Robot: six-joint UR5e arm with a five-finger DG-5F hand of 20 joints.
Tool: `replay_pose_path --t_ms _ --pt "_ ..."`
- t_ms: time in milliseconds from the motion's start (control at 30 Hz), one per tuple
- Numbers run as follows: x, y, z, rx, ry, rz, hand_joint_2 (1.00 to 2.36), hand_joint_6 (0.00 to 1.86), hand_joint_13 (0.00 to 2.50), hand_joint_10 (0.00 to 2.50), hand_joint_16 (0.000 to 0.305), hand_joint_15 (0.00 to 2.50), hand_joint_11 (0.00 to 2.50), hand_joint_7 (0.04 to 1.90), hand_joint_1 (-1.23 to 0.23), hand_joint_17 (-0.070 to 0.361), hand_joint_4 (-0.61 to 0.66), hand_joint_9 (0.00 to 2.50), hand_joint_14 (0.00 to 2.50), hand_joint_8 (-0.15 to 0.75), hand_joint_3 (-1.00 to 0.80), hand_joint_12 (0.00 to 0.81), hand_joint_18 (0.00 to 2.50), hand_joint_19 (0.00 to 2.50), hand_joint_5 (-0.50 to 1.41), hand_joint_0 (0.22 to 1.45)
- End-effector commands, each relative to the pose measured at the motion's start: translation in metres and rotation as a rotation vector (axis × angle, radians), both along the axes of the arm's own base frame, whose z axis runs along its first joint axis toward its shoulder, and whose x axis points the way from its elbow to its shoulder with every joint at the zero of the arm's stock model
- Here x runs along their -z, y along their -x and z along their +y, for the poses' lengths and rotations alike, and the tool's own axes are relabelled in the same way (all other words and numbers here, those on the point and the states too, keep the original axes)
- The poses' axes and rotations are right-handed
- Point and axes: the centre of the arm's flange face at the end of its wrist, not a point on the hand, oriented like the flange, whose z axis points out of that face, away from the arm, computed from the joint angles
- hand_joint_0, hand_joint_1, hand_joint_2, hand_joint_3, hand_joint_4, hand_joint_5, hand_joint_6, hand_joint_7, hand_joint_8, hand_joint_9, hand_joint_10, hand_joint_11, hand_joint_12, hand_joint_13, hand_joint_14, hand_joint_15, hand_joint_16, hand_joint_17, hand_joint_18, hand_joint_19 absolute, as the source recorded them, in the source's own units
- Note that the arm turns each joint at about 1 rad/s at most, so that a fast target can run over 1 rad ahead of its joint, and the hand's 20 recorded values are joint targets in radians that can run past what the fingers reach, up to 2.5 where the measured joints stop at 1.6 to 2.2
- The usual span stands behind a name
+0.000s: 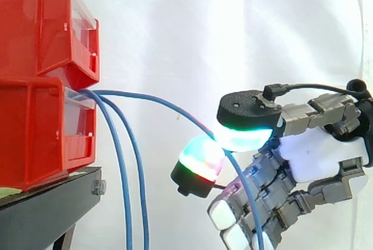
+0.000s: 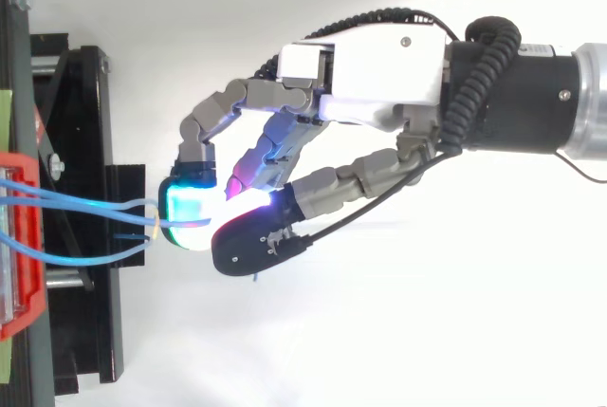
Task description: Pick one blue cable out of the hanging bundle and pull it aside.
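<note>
Blue cable [image 1: 175, 108]: thin, round, smooth-sheathed. Leaves the gap between two stacked red bins [image 1: 41, 57] of glossy moulded plastic and arcs rightward to the robot hand [image 1: 309, 157], then drops below it.
Two more blue cables [image 1: 125, 192]: same make, hanging straight down beside the black stand [image 1: 46, 209].
Robot hand: level, reaching in from the right. Two thick glowing pads [image 1: 247, 130] pinch the arced cable, and the other fingers curl underneath.

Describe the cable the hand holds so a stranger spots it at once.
Start at the red bins at left, where blue cables come out. Two cables drop straight down; the held cable alone arcs right, pinched by the hand.
</note>
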Motion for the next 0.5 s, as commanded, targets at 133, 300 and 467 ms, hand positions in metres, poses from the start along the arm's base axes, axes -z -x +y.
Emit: replay_pose_path --t_ms 133,300,467 --pt "-0.0004 0.0001 -0.0005 0.002 0.001 0.0 1.43 0.86 0.89 0.01 0.067 0.4 0.21 1.09 -0.81 0.151 -0.15 0.96 0.01 0.275 -0.07 0.35 0.81 0.41 -0.01 0.46" --pt "-0.0004 0.0001 -0.0005 0.001 0.002 0.0 1.43 0.86 0.89 0.01 0.067 0.4 0.21 1.1 -0.81 0.151 -0.15 0.96 0.01 0.271 -0.07 0.351 0.81 0.41 -0.01 0.46" --pt "-0.0004 0.0 0.0006 0.0 0.002 0.0 1.43 0.85 0.89 0.01 0.067 0.4 0.21 1.11 -0.81 0.151 -0.15 0.96 0.02 0.273 -0.06 0.352 0.81 0.41 -0.01 0.46"
